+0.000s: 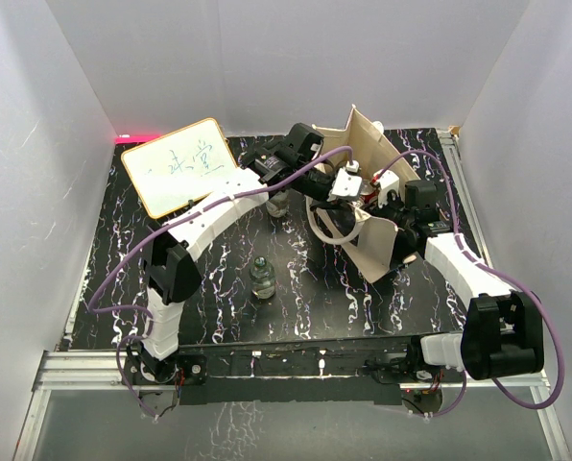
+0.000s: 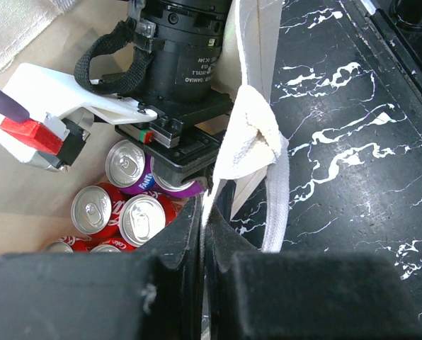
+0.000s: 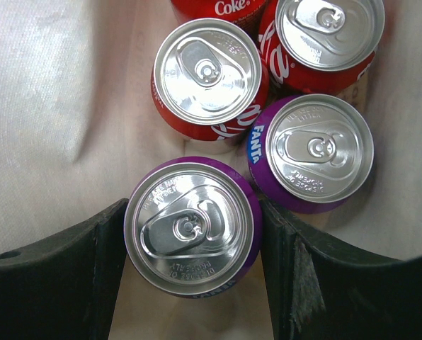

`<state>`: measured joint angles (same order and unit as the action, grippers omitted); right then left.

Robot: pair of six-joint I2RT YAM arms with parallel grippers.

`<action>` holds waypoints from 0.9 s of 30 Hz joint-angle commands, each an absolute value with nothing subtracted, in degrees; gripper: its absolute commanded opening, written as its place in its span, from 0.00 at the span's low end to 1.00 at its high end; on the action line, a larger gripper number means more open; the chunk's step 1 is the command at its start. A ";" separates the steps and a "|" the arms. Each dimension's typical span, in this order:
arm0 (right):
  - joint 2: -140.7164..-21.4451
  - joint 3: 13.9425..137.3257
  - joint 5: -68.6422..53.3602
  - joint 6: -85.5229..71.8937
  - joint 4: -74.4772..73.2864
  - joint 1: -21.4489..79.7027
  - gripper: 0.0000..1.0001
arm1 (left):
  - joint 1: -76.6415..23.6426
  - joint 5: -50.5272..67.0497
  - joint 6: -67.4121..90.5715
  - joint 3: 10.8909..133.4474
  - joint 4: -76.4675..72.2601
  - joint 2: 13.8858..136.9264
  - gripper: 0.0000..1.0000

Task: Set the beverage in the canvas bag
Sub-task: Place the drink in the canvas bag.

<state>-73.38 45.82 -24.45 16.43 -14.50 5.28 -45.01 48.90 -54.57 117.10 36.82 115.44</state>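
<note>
Clamped tight, the left gripper pinches the rim of the canvas bag; inside the bag, the right gripper, fingers partly spread, grips an upright purple beverage can beside red cola cans.

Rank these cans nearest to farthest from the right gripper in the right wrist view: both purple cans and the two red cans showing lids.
1. Between the jaws: the near purple can.
2. Fanta can, right, and middle red can, ahead: too close to call.
3. By the canvas bag wall: top-right red can.
</note>
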 commanded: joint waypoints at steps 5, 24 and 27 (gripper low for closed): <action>-73.43 48.82 -30.72 8.72 -7.72 8.22 0.08 | -45.49 57.87 -55.21 116.95 31.91 107.25 0.00; -73.15 39.90 -25.38 14.86 -3.53 10.08 0.13 | -45.46 56.41 -53.72 116.04 31.31 106.53 0.00; -72.63 39.43 -25.40 15.46 -4.47 10.10 0.19 | -45.44 55.76 -52.82 114.57 29.83 105.78 0.01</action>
<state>-72.29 41.89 -23.49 14.24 -5.74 8.97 -44.99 49.15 -54.17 114.74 36.01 114.59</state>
